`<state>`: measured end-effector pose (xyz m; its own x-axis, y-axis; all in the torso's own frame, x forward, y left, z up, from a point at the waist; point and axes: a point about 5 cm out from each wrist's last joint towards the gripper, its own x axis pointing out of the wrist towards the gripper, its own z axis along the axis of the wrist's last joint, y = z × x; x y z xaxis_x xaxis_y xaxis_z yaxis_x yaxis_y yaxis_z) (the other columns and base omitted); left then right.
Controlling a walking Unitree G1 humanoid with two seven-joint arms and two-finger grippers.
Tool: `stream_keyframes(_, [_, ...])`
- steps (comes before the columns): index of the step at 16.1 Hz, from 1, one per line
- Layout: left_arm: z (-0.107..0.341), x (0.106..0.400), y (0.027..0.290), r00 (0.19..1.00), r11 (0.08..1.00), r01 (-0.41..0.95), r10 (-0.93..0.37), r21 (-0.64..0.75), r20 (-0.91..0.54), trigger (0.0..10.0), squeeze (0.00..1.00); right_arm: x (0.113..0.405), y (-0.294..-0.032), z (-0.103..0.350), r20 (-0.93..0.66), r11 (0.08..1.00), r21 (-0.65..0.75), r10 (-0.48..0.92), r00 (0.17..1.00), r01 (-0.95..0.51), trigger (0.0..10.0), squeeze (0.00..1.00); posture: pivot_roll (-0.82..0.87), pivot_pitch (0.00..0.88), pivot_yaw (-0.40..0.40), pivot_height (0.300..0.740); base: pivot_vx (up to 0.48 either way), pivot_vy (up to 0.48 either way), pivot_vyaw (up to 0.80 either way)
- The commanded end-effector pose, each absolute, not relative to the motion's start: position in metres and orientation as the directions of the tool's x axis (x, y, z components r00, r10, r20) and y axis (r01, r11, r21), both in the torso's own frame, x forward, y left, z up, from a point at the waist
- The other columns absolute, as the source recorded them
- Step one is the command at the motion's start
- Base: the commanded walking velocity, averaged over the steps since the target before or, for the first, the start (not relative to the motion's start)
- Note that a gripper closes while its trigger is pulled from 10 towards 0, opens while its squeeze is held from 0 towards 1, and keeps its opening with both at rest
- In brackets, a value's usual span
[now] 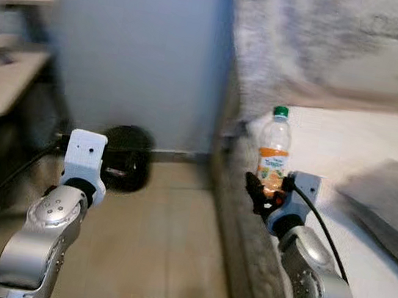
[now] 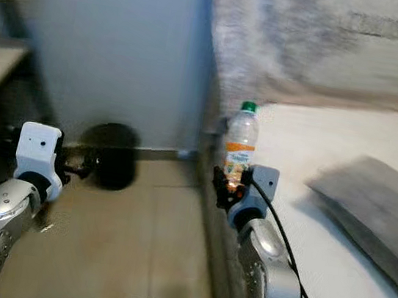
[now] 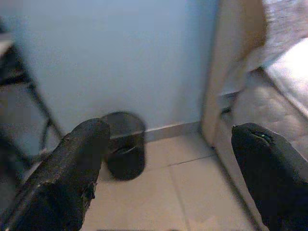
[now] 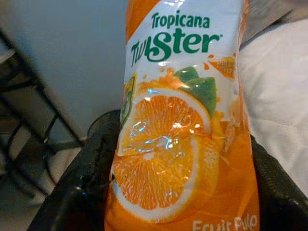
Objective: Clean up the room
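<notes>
A clear plastic juice bottle (image 1: 275, 148) with a green cap and an orange Tropicana Twister label (image 4: 178, 120) is held upright in the air at the left edge of the bed. My right gripper (image 1: 263, 191) is shut on its lower part, one black finger (image 4: 77, 192) on each side of the label. To the left, over the tiled floor, my left gripper (image 3: 168, 183) is held open with nothing between its fingers. It points at a black waste bin (image 3: 124, 144) on the floor against the wall.
The bed has a white mattress (image 1: 356, 141), a grey folded blanket (image 1: 391, 209) and a grey fuzzy headboard (image 1: 333, 42). Its side rail (image 1: 244, 252) runs along the tan tiled floor (image 1: 164, 240). A shelf unit with dark legs (image 1: 1, 77) stands at the left.
</notes>
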<state>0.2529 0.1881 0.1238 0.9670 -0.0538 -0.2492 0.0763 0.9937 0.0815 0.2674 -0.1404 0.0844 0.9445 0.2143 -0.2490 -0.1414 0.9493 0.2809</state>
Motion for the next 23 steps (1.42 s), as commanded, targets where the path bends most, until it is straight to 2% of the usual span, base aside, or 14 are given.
stream_keyframes(1, [0.127, 0.255, 0.188, 0.970, 0.993, 0.088, -0.068, 0.076, -0.234, 10.0, 0.00, 0.270, -0.141, 0.085, -0.252, 0.956, 0.262, 0.200, 0.947, -0.132, 10.0, 0.00, 0.00, 0.000, -0.012, 0.740, 0.000, 0.000, 0.79])
stream_keyframes(4, [0.126, 0.256, 0.187, 0.971, 0.993, 0.088, -0.069, 0.073, -0.228, 10.0, 0.00, 0.271, -0.140, 0.084, -0.259, 0.978, 0.165, 0.167, 0.951, -0.127, 10.0, 0.00, -0.01, 0.000, -0.017, 0.740, 0.080, 0.000, 0.00])
stream_keyframes(9, [0.124, 0.257, 0.183, 0.970, 0.993, 0.097, -0.080, 0.061, -0.231, 10.0, 0.00, 0.273, -0.138, 0.087, -0.244, 0.973, 0.154, 0.209, 0.947, -0.175, 10.0, 0.00, -0.01, 0.000, -0.013, 0.740, 0.256, 0.000, 0.00])
stream_keyframes(11, [0.129, 0.258, 0.186, 0.971, 0.991, 0.108, -0.087, 0.084, -0.224, 10.0, 0.00, 0.273, -0.132, 0.085, -0.243, 0.974, 0.159, 0.198, 0.950, -0.162, 10.0, 0.00, 0.01, 0.000, -0.009, 0.740, 0.322, 0.000, 0.80])
stream_keyframes(17, [0.126, 0.258, 0.191, 0.972, 0.993, 0.081, -0.061, 0.081, -0.228, 10.0, 0.00, 0.274, -0.135, 0.086, -0.247, 0.976, 0.168, 0.177, 0.953, -0.138, 10.0, 0.00, 0.00, 0.000, -0.022, 0.740, 0.322, 0.000, 0.00])
stream_keyframes(23, [0.128, 0.263, 0.182, 0.970, 0.989, 0.120, -0.099, 0.083, -0.220, 10.0, 0.00, 0.279, -0.134, 0.086, -0.250, 0.979, 0.165, 0.161, 0.955, -0.122, 10.0, 0.00, 0.01, 0.000, -0.024, 0.740, 0.323, 0.000, 0.00])
